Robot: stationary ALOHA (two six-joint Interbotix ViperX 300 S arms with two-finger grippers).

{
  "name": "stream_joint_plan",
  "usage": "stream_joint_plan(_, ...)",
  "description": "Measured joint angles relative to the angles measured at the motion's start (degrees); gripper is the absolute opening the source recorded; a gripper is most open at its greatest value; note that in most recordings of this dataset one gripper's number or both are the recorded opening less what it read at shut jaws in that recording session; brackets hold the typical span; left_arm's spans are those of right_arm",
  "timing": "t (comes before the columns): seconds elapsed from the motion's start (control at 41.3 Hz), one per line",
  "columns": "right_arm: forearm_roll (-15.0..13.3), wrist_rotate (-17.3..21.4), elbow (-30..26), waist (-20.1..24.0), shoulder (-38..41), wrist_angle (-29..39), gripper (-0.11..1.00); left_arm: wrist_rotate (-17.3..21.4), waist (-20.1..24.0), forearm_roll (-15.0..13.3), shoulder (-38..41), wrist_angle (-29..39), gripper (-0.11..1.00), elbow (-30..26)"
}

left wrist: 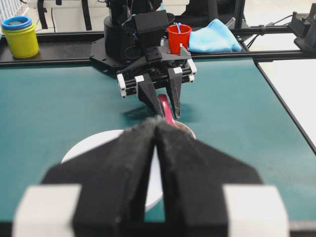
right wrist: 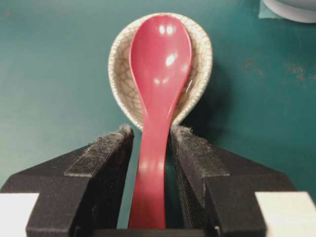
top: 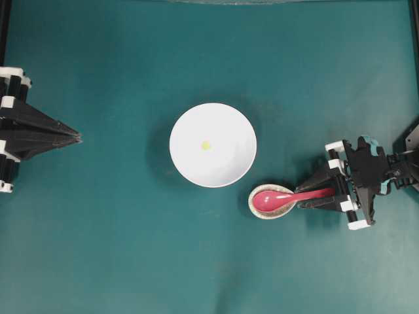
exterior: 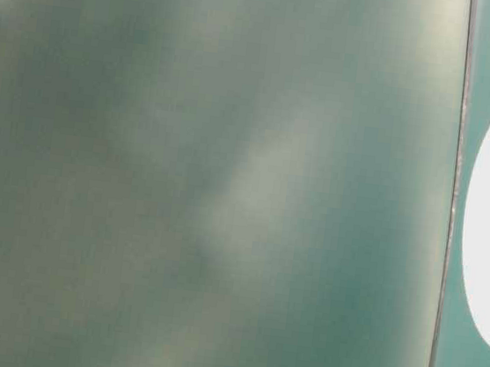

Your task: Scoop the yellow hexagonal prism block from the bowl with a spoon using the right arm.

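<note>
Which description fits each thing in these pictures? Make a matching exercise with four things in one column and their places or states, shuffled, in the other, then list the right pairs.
Things:
1. yellow block
2. spoon
3. left hand
4. right hand

Descriptions:
A. shut, at the left edge of the overhead view, away from the dishes
B. lying inside the white bowl
C. fingers on either side of the spoon handle
D. scoop resting in the speckled beige spoon rest

Pairs: 1-B, 2-D, 3-A, 4-C
</note>
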Motion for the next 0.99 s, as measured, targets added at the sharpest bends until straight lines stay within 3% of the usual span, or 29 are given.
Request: stream_joint_plan(0.994, 0.0, 0.0, 1.9, 0.0, -0.1, -1.2, 0.43, 0.0, 0.0, 0.0, 0.0, -0.1, 0.07, 0.0)
